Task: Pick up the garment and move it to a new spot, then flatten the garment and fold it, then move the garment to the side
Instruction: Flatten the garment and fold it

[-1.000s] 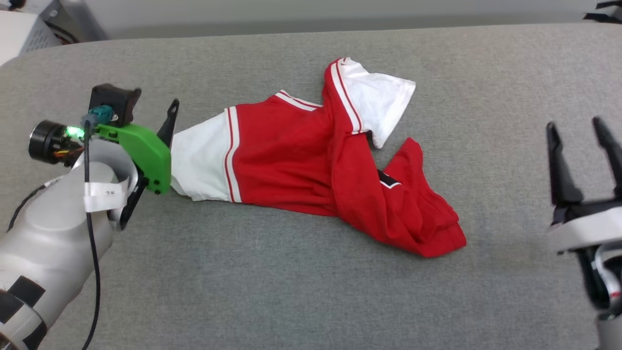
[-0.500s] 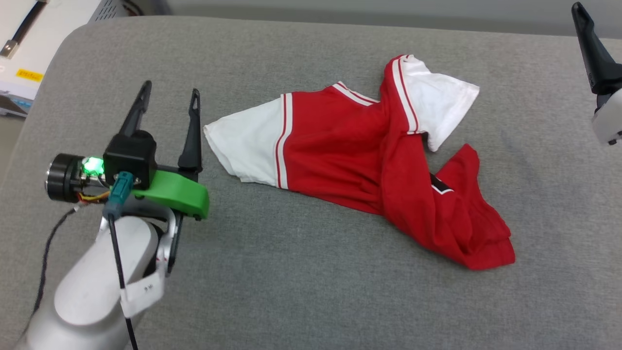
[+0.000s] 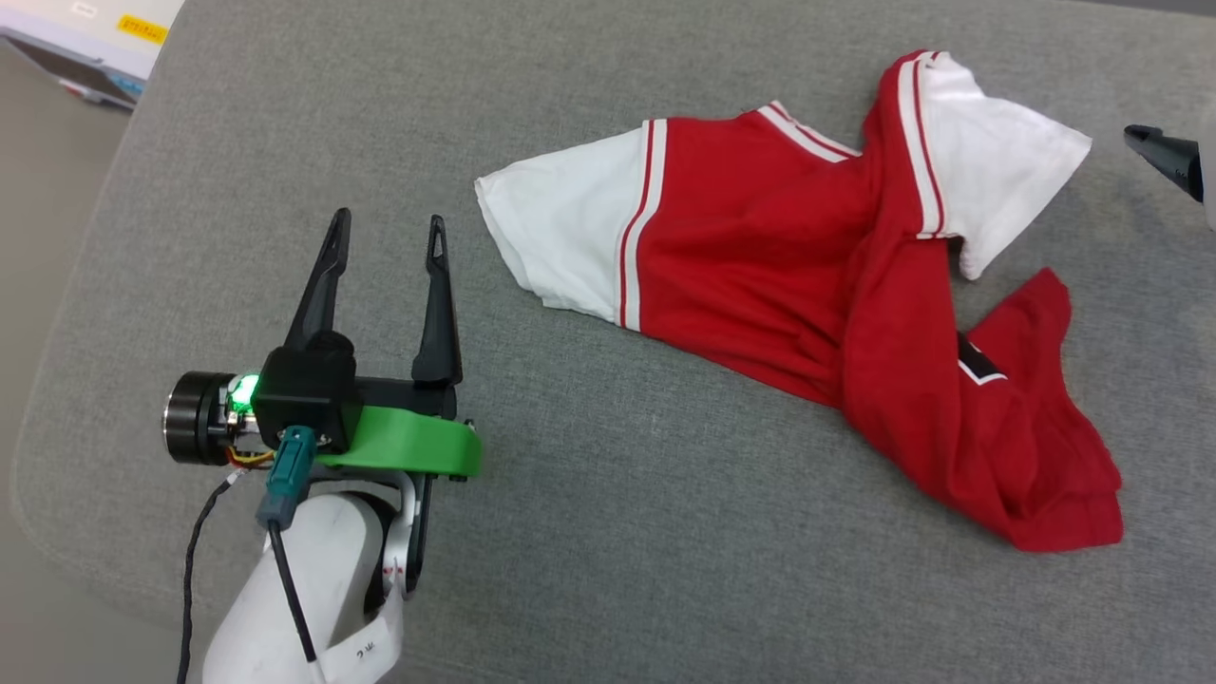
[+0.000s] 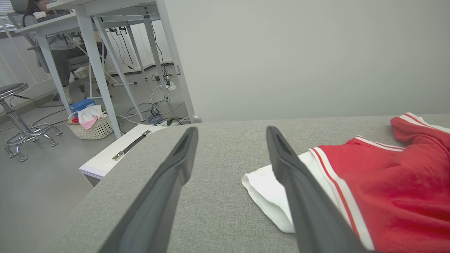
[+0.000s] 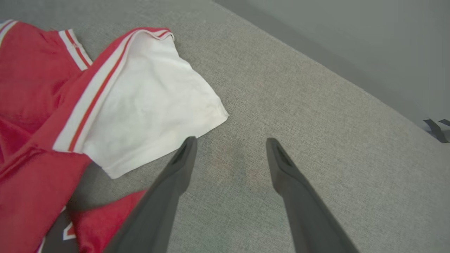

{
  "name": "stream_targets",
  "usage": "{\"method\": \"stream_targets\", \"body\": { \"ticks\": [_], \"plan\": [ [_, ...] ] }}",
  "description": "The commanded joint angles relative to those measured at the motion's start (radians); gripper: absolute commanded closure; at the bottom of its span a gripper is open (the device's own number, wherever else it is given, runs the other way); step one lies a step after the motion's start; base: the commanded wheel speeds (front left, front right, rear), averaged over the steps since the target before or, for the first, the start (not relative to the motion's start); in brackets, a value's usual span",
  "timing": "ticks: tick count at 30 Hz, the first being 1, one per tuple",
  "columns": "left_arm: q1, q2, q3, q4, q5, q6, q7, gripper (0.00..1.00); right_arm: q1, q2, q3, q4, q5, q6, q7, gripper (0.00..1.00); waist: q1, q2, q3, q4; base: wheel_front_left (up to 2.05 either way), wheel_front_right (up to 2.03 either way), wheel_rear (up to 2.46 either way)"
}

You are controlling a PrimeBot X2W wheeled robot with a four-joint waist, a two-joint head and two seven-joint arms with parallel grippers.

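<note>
The garment (image 3: 760, 247), a red T-shirt with white sleeves and striped trim, lies crumpled and twisted on the grey padded surface (image 3: 665, 532). My left gripper (image 3: 388, 223) stands open and empty just left of its near white sleeve (image 3: 560, 228), not touching it. In the left wrist view the gripper (image 4: 232, 131) points past that sleeve (image 4: 267, 189), which lies beside and partly behind the right finger. My right gripper (image 5: 232, 140) hovers open and empty beside the other white sleeve (image 5: 147, 105). One of its fingertips (image 3: 1161, 158) pokes in at the head view's right edge.
The surface's rounded left edge (image 3: 66, 313) drops to the floor. A white case with a handle (image 4: 119, 151) sits beyond that edge. Farther off are desks (image 4: 98, 52), a basket (image 4: 89, 124), a stool (image 4: 17, 116) and a seated person (image 4: 38, 10). A grey wall (image 4: 299, 52) stands behind.
The head camera has swung left. My left gripper has drawn back from the white sleeve and turned its fingers forward. My right gripper has come down toward the other sleeve.
</note>
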Motion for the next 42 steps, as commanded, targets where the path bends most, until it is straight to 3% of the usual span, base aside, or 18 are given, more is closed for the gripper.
{"method": "stream_targets", "body": {
  "ticks": [1, 10, 20, 21, 22, 30, 42],
  "plan": [
    [0.014, -0.020, 0.017, -0.004, 0.022, -0.019, -0.006, 0.00, -0.030, -0.004, 0.015, 0.017, 0.011, 0.000, 0.030, 0.00, 0.0000, 0.0000, 0.067, 0.056, 0.00, 0.00, 0.00],
    [0.009, -0.129, 0.115, -0.024, 0.105, -0.110, -0.006, 0.00, -0.136, 0.016, 0.096, 0.118, -0.002, 0.000, 0.084, 0.00, 0.0000, 0.0000, 0.163, 0.106, 0.00, 0.00, 0.00],
    [0.008, -0.184, 0.188, -0.031, 0.160, -0.168, -0.006, 0.00, -0.109, -0.018, 0.230, 0.161, 0.037, 0.000, 0.107, 0.00, 0.0000, 0.0000, 0.183, 0.103, 0.00, 0.00, 0.00],
    [0.008, -0.185, 0.194, -0.031, 0.164, -0.172, -0.006, 0.00, -0.111, -0.021, 0.238, 0.159, 0.042, 0.000, 0.103, 0.89, 0.0000, 0.0000, 0.181, 0.100, 0.00, 0.00, 0.00],
    [0.009, -0.187, 0.201, -0.030, 0.169, -0.177, -0.006, 0.00, -0.115, -0.022, 0.241, 0.155, 0.049, 0.000, 0.089, 1.00, 0.0000, 0.0000, 0.176, 0.094, 0.00, 0.00, 0.00],
    [0.022, -0.184, 0.239, -0.002, 0.205, -0.207, -0.006, 0.00, -0.127, -0.017, 0.223, 0.137, 0.110, 0.000, -0.062, 1.00, 0.0000, 0.0000, 0.104, 0.038, 0.00, 0.00, 0.00],
    [0.092, -0.148, 0.285, 0.028, 0.225, -0.225, -0.006, 0.00, 0.145, -0.171, 0.201, 0.013, 0.246, 0.000, -0.257, 1.00, 0.0000, 0.0000, -0.059, -0.063, 0.00, 0.00, 0.00]
  ]
}}
